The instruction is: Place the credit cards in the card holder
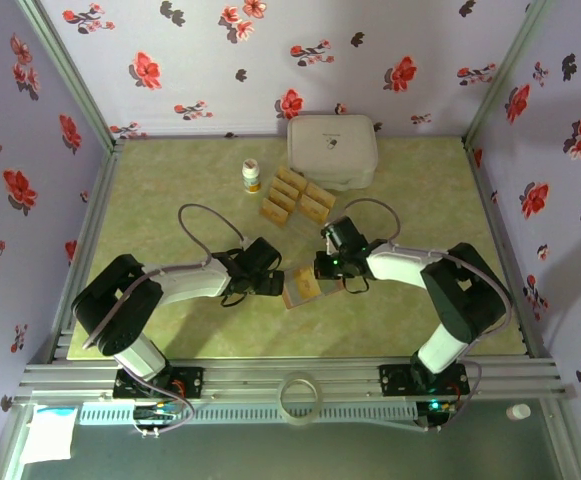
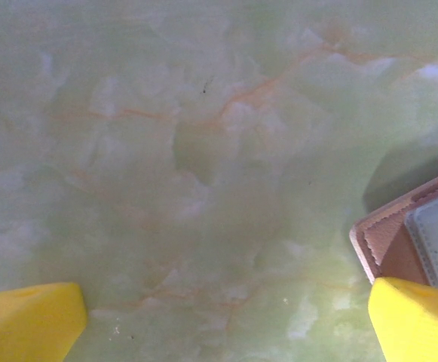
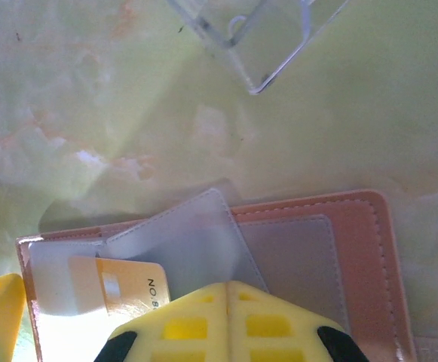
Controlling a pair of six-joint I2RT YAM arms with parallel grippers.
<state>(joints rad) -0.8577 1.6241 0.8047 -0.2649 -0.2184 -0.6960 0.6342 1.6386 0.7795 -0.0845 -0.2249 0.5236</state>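
**Ana:** Yellow ribbed right fingers (image 3: 203, 324) sit closest in the right wrist view. They are pressed together along one seam, with nothing visible between them.

**Ben:** And the wider scene, biggest first?

**Ana:** A pale green marbled worktop (image 1: 430, 200) carries everything. At its far edge stands a large white rounded plastic box (image 1: 332, 150). The black-and-white left arm (image 1: 170, 285) and right arm (image 1: 420, 265) both reach towards the middle, their tips near each other.

**Ben:** Where is the wallet?

**Ana:** The flat pinkish-tan stitched card holder (image 1: 302, 288) lies open on the worktop between the two tips. From the right wrist, its greyish pockets (image 3: 294, 264) show, and one clear plastic sleeve (image 3: 188, 234) is curled upward. A shiny gold card (image 3: 132, 283) lies partly under clear plastic at the holder's left end.

**Ben:** The other fingers?

**Ana:** The yellow left fingers (image 2: 30, 320) stand wide apart, low over the worktop and holding nothing. One overlaps the card holder's corner (image 2: 388, 241). I cannot tell whether it touches.

**Ben:** The rest of the cards?

**Ana:** A cluster of gold rectangular cards (image 1: 295, 195) lies just in front of the white box, well apart from the card holder. A small white-capped bottle (image 1: 252, 176) stands just beside them.
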